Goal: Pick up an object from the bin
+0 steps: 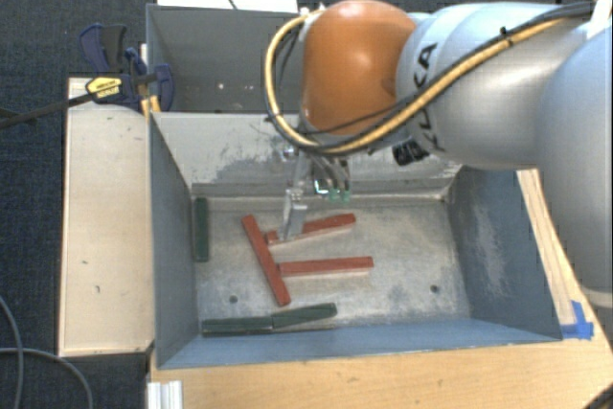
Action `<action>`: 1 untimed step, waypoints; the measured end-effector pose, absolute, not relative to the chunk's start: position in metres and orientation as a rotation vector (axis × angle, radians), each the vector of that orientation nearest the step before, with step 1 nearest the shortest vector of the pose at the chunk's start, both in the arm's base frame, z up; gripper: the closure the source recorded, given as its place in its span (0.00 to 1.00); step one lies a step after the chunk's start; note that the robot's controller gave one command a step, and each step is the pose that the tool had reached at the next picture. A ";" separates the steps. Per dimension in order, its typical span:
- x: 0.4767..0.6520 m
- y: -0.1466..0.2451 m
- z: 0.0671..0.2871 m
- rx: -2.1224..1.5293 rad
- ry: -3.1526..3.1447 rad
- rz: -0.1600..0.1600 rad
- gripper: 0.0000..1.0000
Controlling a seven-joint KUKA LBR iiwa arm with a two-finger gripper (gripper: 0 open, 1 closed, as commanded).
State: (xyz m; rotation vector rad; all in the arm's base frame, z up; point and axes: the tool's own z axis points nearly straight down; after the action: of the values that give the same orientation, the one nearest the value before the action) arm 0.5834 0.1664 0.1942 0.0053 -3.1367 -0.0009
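My gripper [314,214] hangs under the orange wrist cover at the back middle of the bin, open. Its left finger [291,217] reaches down to the left end of a short red stick [326,226] that lies almost level on the bin floor; the other finger stands higher, to the right. Nothing sits between the fingers. A longer red stick [265,261] lies slantwise just below and left of it. A third red stick [327,266] lies level in front, touching the slanted one.
A dark green stick [200,228] lies lengthwise by the left wall. Two more dark green sticks [269,320] lie end to end along the front wall. The arm covers the bin's back right corner.
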 end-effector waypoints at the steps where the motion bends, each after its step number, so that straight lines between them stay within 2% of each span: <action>1: 0.582 0.224 0.146 0.219 -3.132 -0.002 0.00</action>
State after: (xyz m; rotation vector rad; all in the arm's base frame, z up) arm 0.5819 0.2242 0.1461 0.2188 -3.1324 -0.0023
